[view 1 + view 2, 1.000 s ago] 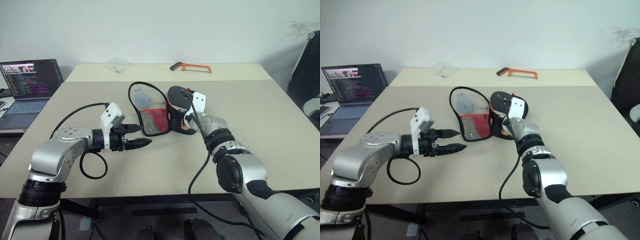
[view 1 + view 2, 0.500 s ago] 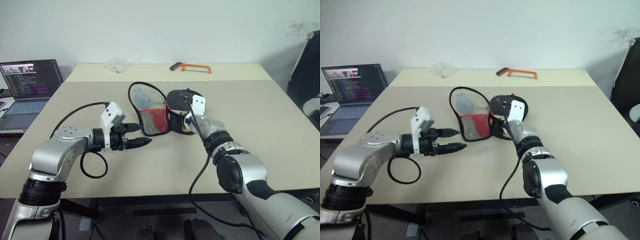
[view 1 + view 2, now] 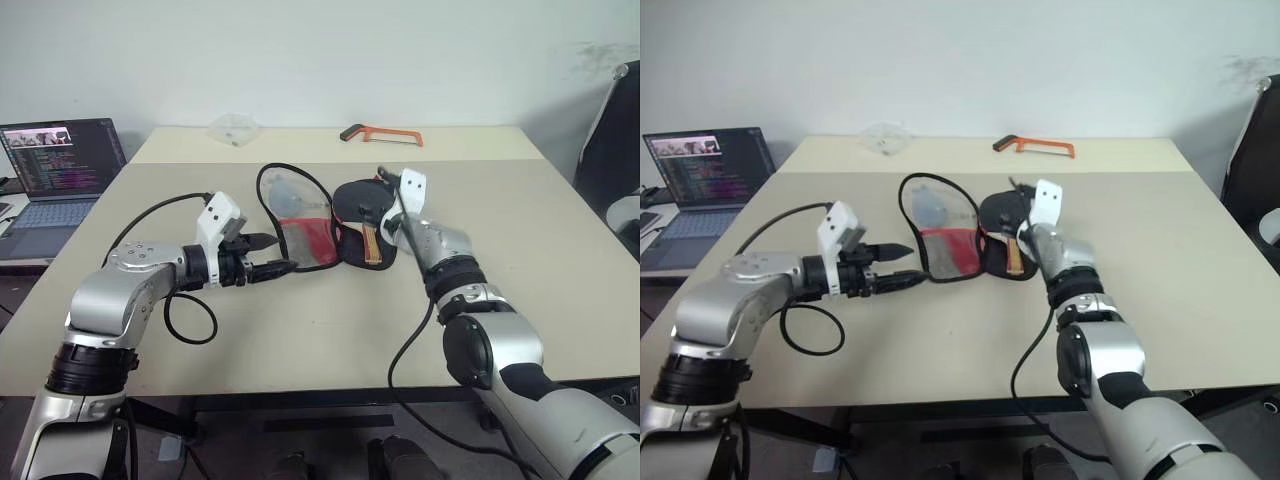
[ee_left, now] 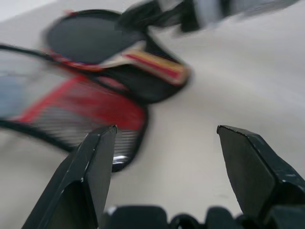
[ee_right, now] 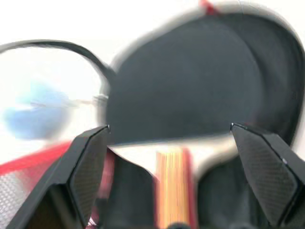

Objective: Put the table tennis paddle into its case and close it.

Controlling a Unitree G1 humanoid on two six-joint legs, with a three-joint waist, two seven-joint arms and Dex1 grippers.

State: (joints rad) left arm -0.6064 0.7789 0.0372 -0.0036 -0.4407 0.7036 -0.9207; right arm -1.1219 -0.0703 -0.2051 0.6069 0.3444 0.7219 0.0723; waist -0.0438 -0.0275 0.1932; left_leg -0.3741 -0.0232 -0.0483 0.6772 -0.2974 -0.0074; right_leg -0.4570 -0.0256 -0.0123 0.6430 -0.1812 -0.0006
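The case [image 3: 297,222] lies open on the table, its mesh lid with the red panel spread to the left. In its black right half rests the table tennis paddle [image 3: 362,205], black blade away from me, striped handle [image 3: 373,244] toward me. My right gripper [image 3: 386,200] hovers open just above the paddle, holding nothing; in the right wrist view the handle [image 5: 181,86] sits between its fingers [image 5: 97,143]. My left gripper [image 3: 266,256] is open and empty, level with the table, its tips close to the lid's near left edge [image 4: 119,152].
An orange hacksaw [image 3: 382,133] and a small clear plastic bag [image 3: 233,127] lie on the far table. A laptop [image 3: 60,165] stands on a desk at the left. A black chair [image 3: 612,140] is at the right edge.
My right gripper opened, let go of the paddle and rose above it; the paddle now lies flat in the case's right half. My left gripper moved slightly toward the lid.
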